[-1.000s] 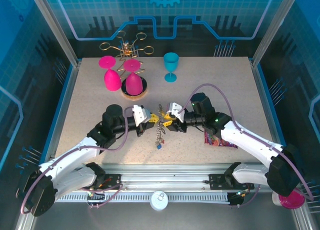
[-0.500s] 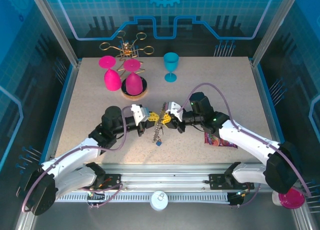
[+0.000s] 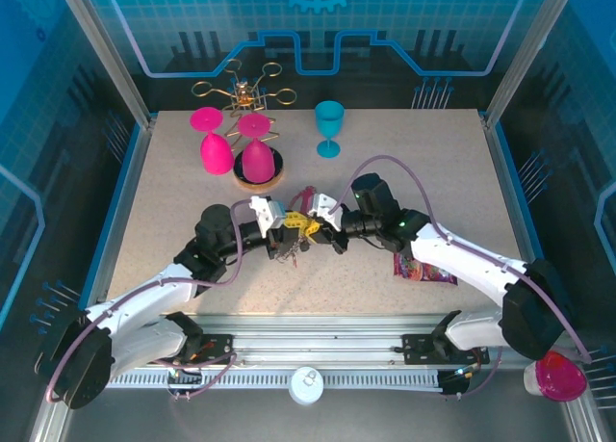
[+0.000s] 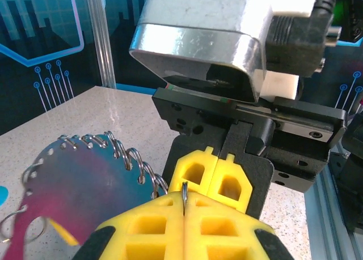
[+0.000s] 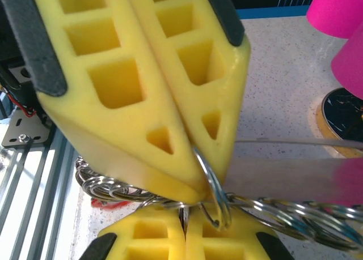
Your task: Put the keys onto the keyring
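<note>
The keyring [image 4: 85,180] is a thin teal-and-magenta loop fringed with small silvery split rings, held up off the table between both grippers. My left gripper [image 4: 185,199] is shut on one thin split ring at the loop's edge. In the right wrist view the left gripper [image 5: 201,169] comes in from above with that ring [image 5: 214,189] pinched at its tips. My right gripper [image 5: 184,223] is shut on a neighbouring wire ring, tip to tip with the left. From above, the left gripper [image 3: 289,232] and right gripper [image 3: 323,228] meet mid-table. The keys [image 3: 290,253] hang below as a small bunch, too small to tell apart.
Two pink goblets [image 3: 217,153] [image 3: 257,158] and a gold wire rack [image 3: 245,91] stand at the back left, with a teal goblet [image 3: 329,126] beside them. A colourful packet [image 3: 423,269] lies under the right forearm. The table's front rail [image 3: 318,326] runs close below.
The right gripper has shut on a ring. Both grippers have stayed nearly in place, and the hanging bunch has been drawn up closer to the fingers.
</note>
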